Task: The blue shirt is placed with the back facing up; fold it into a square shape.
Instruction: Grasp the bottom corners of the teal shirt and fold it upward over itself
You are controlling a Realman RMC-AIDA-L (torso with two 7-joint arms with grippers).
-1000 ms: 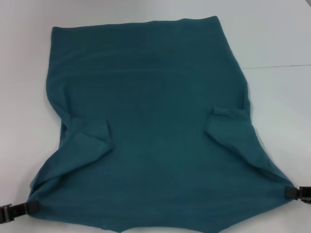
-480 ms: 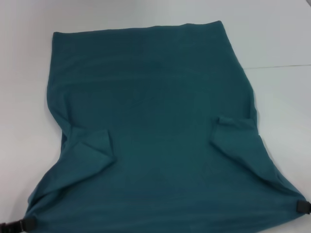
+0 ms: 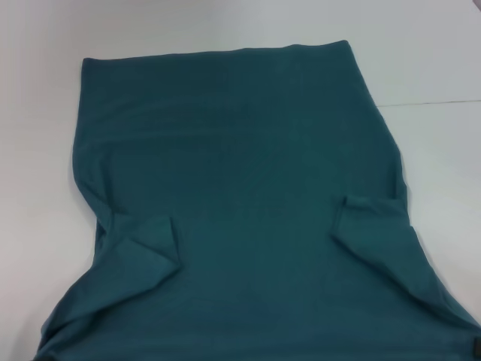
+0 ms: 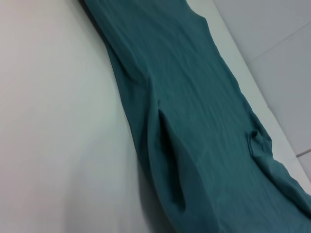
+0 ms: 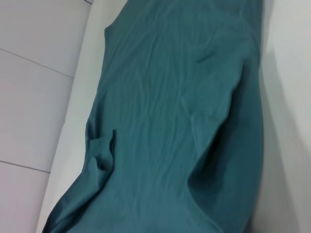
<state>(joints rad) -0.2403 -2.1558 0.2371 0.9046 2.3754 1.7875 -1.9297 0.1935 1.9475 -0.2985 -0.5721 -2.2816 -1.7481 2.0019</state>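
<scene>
Desk (image 3: 45, 45), white and smooth, carries the whole job; a thin seam runs across it on my right (image 3: 436, 103). Over half of it in the head view is covered by the blue shirt (image 3: 240, 173), a large dark teal-blue short-sleeved cotton garment lying with its plain back up. Its far straight edge (image 3: 214, 54) rests flat on the desk, while the near end runs off the bottom of the view toward my body, and the cloth looks drawn taut from there, which I judge is why long creases fan out from the two near corners. The two short sleeves are tucked inward onto the back, one on my left (image 3: 150, 241) and one on my right (image 3: 372, 222), so the sides already narrow the shape toward a rectangle. I take the step in hand to be lifting the near end to bring it over toward the far edge.

My right tool (image 3: 476, 349) shows only as a dark sliver at the near right corner of the shirt; it is clamped on the cloth. My left tool is clamped on the cloth as well.
</scene>
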